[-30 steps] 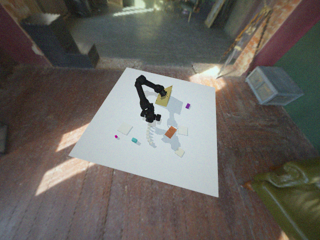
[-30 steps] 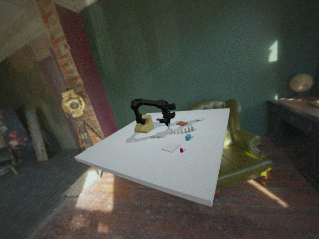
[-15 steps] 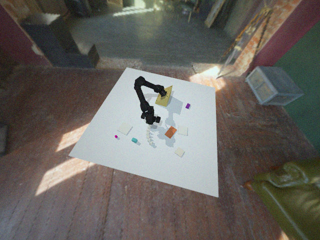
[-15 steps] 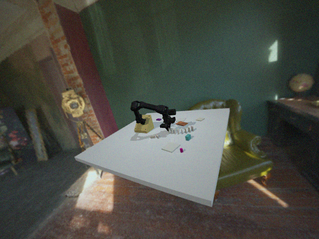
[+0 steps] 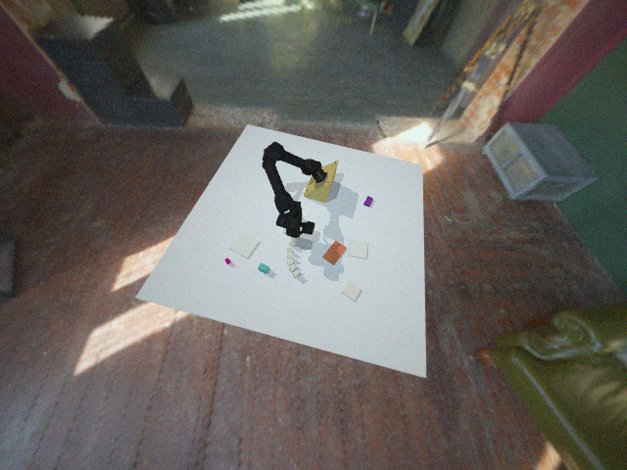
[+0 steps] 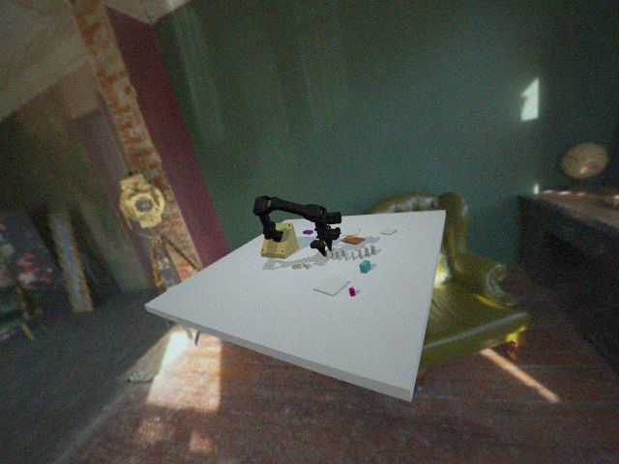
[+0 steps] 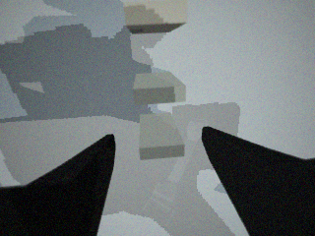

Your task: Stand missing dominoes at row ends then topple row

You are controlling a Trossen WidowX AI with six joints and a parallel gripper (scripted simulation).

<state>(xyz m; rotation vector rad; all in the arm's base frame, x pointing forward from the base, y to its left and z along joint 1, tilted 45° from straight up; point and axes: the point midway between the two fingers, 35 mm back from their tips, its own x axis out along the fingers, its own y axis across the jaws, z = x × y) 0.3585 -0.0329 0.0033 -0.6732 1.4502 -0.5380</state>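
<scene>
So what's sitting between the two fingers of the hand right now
In the wrist view, a cream domino stands in the gap between the open hand's fingers, touching neither. The row's next dominoes line up beyond it.
</scene>
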